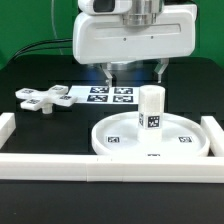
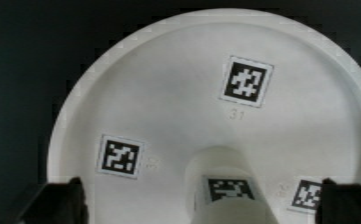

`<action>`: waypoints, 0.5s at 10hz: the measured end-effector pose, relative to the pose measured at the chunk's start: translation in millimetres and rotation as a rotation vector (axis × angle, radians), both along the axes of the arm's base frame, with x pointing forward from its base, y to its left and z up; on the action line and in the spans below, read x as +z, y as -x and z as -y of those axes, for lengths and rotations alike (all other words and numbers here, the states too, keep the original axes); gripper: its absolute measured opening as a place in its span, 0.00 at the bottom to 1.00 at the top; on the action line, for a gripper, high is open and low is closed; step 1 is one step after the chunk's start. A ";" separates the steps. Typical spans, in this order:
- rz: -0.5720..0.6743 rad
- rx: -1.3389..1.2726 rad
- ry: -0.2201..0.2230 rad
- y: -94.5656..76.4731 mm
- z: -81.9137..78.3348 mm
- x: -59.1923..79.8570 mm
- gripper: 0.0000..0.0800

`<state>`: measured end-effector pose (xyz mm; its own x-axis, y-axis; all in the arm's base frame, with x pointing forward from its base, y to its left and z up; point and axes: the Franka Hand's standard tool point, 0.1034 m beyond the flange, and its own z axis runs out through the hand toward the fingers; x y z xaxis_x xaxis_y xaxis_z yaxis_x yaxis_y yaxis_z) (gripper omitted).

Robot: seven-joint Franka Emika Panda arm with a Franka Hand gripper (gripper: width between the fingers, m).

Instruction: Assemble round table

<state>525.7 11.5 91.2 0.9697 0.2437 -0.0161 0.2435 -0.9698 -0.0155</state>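
The large round disc [image 1: 110,140] lies flat on the table inside the white rails, several square tags on its face. The short cylindrical post [image 1: 151,108] stands upright near the disc's middle. The cross-shaped four-arm piece [image 1: 42,98] lies on the black table at the exterior view's left. My gripper [image 1: 133,72] hangs above and behind the post, open and empty. In the wrist view the disc [image 2: 177,90] fills the picture, the post [image 2: 230,192] rises between my dark fingertips [image 2: 52,205], and the gripper [image 2: 198,206] holds nothing.
The marker board [image 1: 108,95] lies behind the disc, under the gripper. Long white rails run along the front [image 1: 100,166], the exterior view's left [image 1: 8,126] and right [image 1: 213,135]. A green wall stands behind the table.
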 end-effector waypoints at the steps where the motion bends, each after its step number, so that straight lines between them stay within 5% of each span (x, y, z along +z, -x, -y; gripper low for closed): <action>1: -0.001 0.000 0.000 0.1 -0.1 -0.3 0.81; 2: 0.003 0.066 0.000 3.6 5.5 -1.2 0.81; 5: 0.006 0.248 -0.005 43.6 78.5 -13.4 0.81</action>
<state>482.1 -66.9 77.8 0.8802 0.4746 -0.0085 0.4744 -0.8801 -0.0181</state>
